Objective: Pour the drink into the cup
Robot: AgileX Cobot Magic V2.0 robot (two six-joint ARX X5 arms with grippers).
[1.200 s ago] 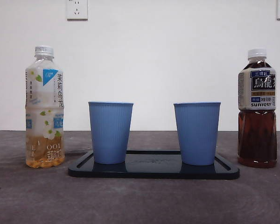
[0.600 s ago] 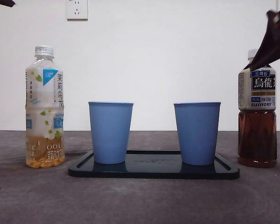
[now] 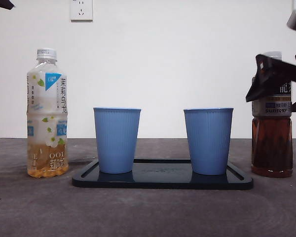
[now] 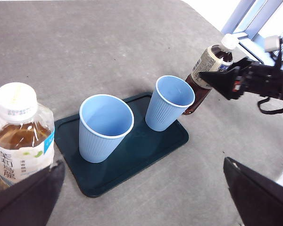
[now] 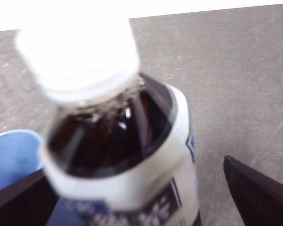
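A dark tea bottle (image 3: 272,143) with a white cap stands at the right, and shows close up in the right wrist view (image 5: 118,141). My right gripper (image 3: 282,81) is open, with a jaw on either side of the bottle's shoulder and label (image 5: 134,165). It also shows in the left wrist view (image 4: 236,81). Two empty blue cups, left (image 3: 117,139) and right (image 3: 208,140), stand on a dark tray (image 3: 163,178). A pale jasmine tea bottle (image 3: 47,113) stands at the left. My left gripper (image 4: 144,162) is open and empty, high above the table.
The left arm shows only as a black tip (image 3: 0,4) at the top left corner. A white wall with sockets (image 3: 81,10) rises behind the grey table (image 3: 148,212).
My right gripper came into view at the top right and dropped to the level of the dark bottle's label. The left arm's tip appeared at the top left. Bottles and cups have not moved.
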